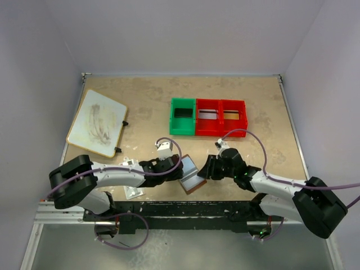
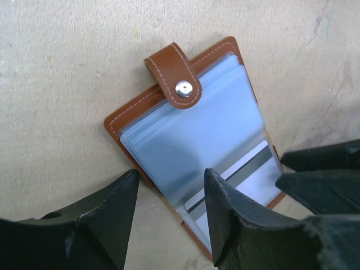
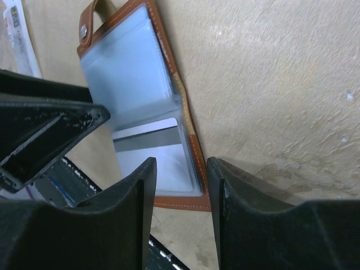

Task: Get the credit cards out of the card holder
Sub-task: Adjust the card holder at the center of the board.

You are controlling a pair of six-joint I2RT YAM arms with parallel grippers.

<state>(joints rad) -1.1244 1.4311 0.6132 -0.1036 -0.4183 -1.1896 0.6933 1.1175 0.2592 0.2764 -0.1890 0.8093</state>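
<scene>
Seen from above, the brown card holder (image 1: 190,175) lies open on the table (image 1: 146,101) toward 6 o'clock, close to the arms' bases. The left gripper (image 2: 171,177) meets it from 9 o'clock and the right gripper (image 3: 181,163) from 3 o'clock. Each has its jaws part open astride an edge of the holder, grasping nothing, probably so the two can steady it from both sides. One silvery grey credit card (image 2: 236,174) with a dark stripe sits inside a bluish pocket (image 2: 191,129); a second card is not visible

Tan table (image 1: 146,95) with open card holder (image 1: 191,175), bins (image 1: 208,102), whiteboard (image 1: 97,124), packet (image 1: 133,192)
</scene>
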